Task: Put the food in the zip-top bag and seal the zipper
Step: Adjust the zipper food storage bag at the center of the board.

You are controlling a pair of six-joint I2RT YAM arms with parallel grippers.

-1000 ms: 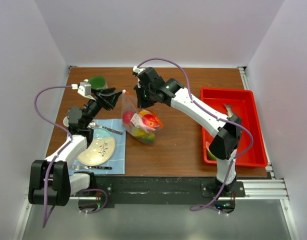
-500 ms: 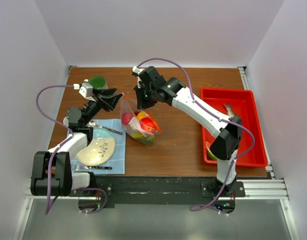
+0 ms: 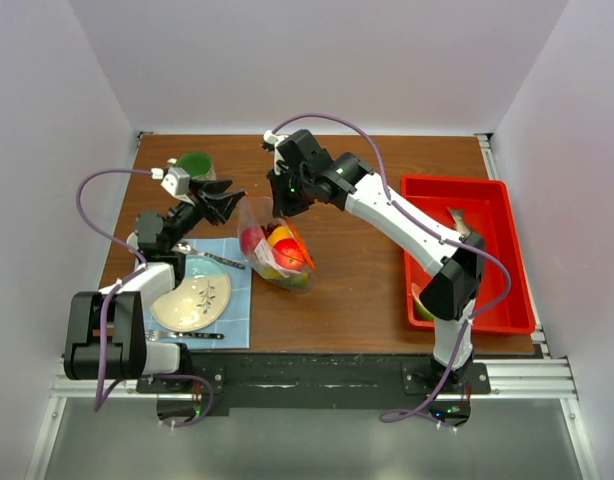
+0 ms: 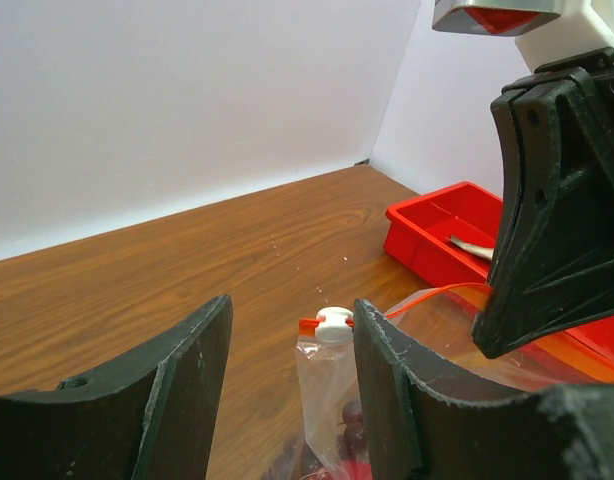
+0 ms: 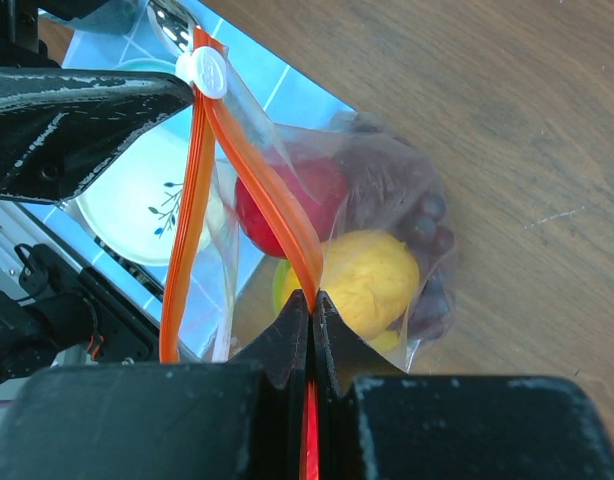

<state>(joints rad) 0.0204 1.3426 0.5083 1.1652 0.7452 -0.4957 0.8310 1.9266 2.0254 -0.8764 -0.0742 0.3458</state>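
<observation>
In the middle of the top view, the crinkly clear zip-top bag (image 3: 275, 252) hangs over the brown wood-grain surface (image 3: 367, 290), at the edge of the blue checked mat (image 3: 237, 285) under a cream, leaf-patterned plate (image 3: 192, 300). Inside it show a yellow lemon (image 5: 372, 280), a red apple (image 5: 282, 200) and purple grapes (image 5: 422, 225). The right tool (image 5: 309, 300) is pinched together on the orange-red zipper (image 5: 182, 220). The left tool (image 4: 292, 310) stands apart, with the white slider (image 4: 335, 322) seen between its fingers. At the right, a glossy red tray (image 3: 487, 190) holds a silver fish (image 3: 457, 218).
</observation>
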